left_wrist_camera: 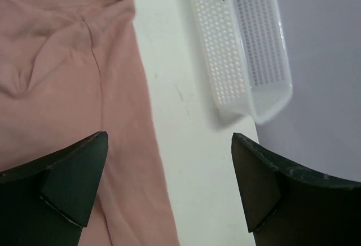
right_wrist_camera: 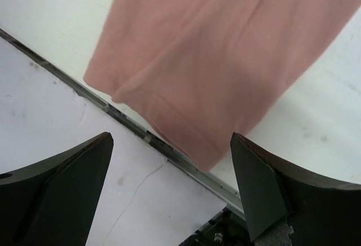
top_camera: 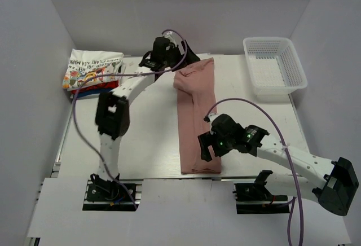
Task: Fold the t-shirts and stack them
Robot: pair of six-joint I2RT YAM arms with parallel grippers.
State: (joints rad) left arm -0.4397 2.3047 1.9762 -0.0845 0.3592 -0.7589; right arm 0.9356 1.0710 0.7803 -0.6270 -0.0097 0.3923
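Note:
A dusty-pink t-shirt (top_camera: 196, 110) lies on the table, folded lengthwise into a long narrow strip running from back to front. My left gripper (top_camera: 181, 58) hovers open at its far, collar end; in the left wrist view the pink cloth (left_wrist_camera: 62, 65) fills the left side and the open gripper (left_wrist_camera: 169, 184) holds nothing. My right gripper (top_camera: 206, 147) hangs open over the strip's near end, above the hem (right_wrist_camera: 214, 54), and that gripper (right_wrist_camera: 172, 184) is empty too. A stack of folded t-shirts (top_camera: 93, 71), white printed on top with red and blue beneath, sits at the back left.
A white mesh basket (top_camera: 274, 65) stands at the back right, also seen as the basket (left_wrist_camera: 248, 48) in the left wrist view. The table's front edge (right_wrist_camera: 141, 133) runs just under the pink hem, with a white board (right_wrist_camera: 56, 105) in front of it.

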